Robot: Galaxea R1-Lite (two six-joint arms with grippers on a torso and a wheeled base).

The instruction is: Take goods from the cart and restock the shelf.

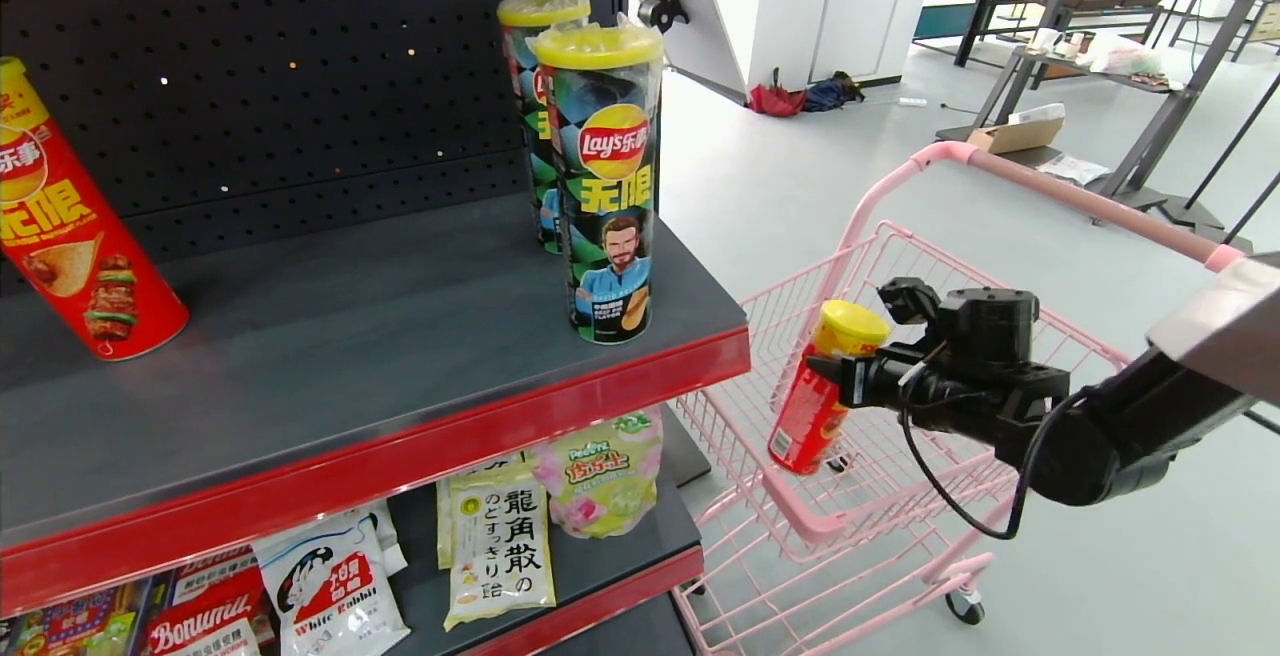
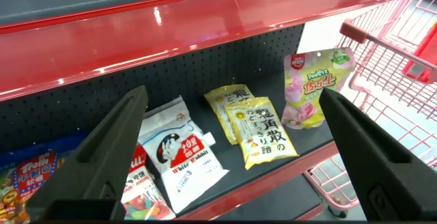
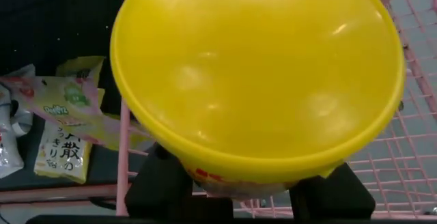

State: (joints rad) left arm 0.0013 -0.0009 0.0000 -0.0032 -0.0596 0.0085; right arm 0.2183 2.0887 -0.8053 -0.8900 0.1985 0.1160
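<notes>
Grey top shelf (image 1: 330,336) has room beside the two green cans (image 1: 610,236), so the right hand (image 1: 830,381), clamped on the red chip can (image 1: 805,431) tilted above the pink cart (image 1: 1000,171), should, I reckon, clear the red lip (image 1: 400,456) and stand it upright.

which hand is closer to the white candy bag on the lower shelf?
Left. The left hand, open, faces the white candy bag head-on. The right hand is over the pink cart, shut on a red can.
</notes>
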